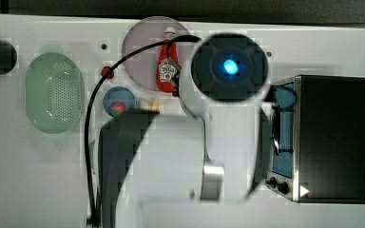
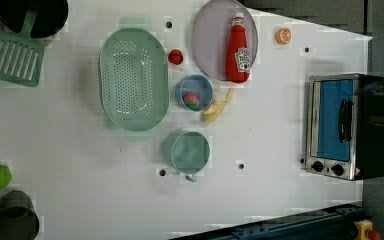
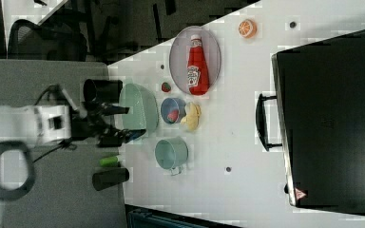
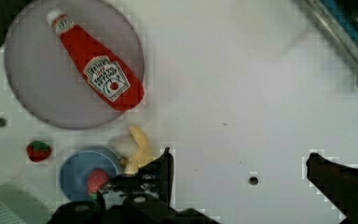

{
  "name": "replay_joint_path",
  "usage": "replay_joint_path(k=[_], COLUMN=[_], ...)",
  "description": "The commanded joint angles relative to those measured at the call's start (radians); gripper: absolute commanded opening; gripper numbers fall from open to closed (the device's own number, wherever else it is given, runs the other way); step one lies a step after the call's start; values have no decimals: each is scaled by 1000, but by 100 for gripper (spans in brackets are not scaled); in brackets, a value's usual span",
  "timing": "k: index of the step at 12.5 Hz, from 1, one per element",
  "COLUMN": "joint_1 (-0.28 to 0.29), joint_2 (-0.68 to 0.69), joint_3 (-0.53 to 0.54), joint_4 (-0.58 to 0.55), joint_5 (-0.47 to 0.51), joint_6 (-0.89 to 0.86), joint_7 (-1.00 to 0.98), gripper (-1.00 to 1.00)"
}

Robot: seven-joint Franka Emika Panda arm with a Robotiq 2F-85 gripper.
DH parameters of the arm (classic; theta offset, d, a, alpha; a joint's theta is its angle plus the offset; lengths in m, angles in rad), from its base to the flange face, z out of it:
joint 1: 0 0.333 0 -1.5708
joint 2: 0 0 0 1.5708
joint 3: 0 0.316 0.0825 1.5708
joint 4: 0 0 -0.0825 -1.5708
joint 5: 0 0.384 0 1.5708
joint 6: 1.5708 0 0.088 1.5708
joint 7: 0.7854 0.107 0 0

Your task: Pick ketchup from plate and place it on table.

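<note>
The red ketchup [image 4: 98,70] bottle with a white label lies flat on the pale lilac plate [image 4: 37,70], cap pointing away from the blue bowl. It also lies on the plate [image 2: 210,40] in the left view, ketchup [image 2: 238,50], and in the right view, ketchup [image 3: 197,66]. My gripper [image 4: 240,163] hangs open, well above the white table [image 4: 237,93] and off to the side of the plate, with nothing between its fingers. In the top view my arm covers the plate's [image 1: 140,52] right edge, next to the ketchup [image 1: 166,66].
Beside the plate are a strawberry [image 2: 175,56], a blue bowl [image 2: 194,92], a banana [image 2: 217,107] and an orange slice [image 2: 283,36]. A green colander [image 2: 132,80] and a green mug [image 2: 190,151] stand further off. A toaster oven [image 2: 342,125] fills the left view's right.
</note>
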State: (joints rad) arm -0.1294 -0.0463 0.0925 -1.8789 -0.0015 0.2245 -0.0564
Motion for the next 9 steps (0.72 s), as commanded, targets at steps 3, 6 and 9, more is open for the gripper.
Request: replay_joint_path(k=[3, 6, 9], joint_1=[19, 19, 24], joint_2=[166, 272, 386], joint_3=[64, 70, 70], joint_4=[5, 56, 126], joint_5=[12, 11, 1], joint_6=[74, 135, 156], joint_7=[-87, -259, -396], gripper=[100, 100, 100])
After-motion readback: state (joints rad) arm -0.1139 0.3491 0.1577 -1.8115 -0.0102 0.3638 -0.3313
